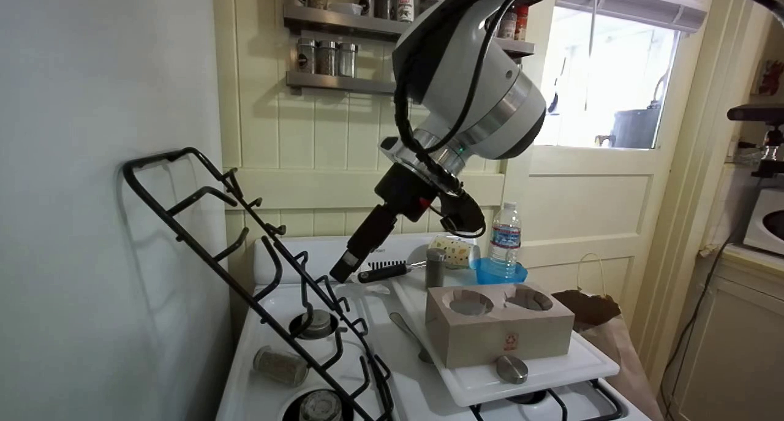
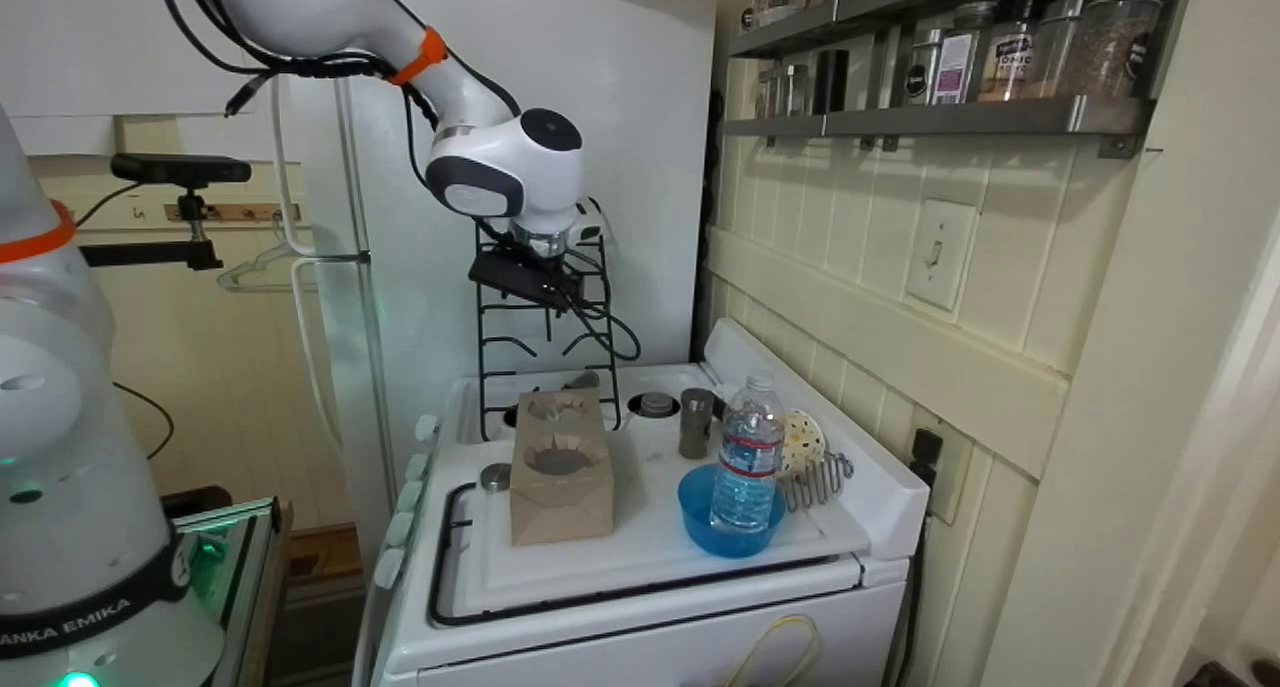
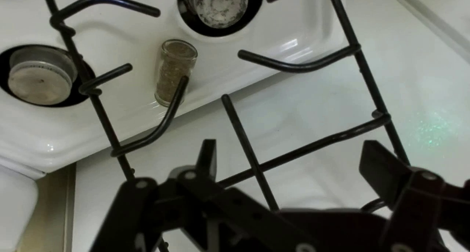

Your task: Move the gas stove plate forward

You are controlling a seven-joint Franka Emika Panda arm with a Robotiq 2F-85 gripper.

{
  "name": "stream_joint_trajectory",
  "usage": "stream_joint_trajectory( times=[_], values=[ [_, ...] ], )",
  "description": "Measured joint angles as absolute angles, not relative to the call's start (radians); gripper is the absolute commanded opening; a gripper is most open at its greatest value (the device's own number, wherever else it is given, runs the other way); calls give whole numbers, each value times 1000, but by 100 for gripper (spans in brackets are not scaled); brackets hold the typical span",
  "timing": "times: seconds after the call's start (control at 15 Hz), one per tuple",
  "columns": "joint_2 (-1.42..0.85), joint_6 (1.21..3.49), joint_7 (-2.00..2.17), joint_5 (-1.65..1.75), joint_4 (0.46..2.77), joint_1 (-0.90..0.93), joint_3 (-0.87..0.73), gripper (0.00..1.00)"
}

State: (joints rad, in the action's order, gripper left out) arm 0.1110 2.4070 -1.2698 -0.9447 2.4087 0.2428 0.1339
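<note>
One grate (image 1: 256, 301) tilts, room beneath its long edges.

The wrist view's edges cut off the stove grate (image 3: 258, 168) and the fingers (image 3: 208, 157); in an exterior view the arm (image 2: 458, 92) hides the fingers and part of the stove grate.

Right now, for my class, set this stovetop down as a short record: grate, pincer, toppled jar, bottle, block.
Object to move: black stove grate
Object pose: tilted, one end raised high
Tool: pincer, open
Contact between them: cannot be told
On its side: glass jar
Upright: plastic bottle, inside blue bowl
Boxy item: block with two round holes on top
</note>
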Motion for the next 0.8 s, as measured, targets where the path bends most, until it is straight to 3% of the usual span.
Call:
stream_joint_trajectory(
  times=[0.73, 0.8],
  values=[
    [-31, 2587, -1081, -1287, 2342, 250, 207, 100],
    [-52, 2585, -1080, -1295, 2326, 249, 209, 96]
  ],
)
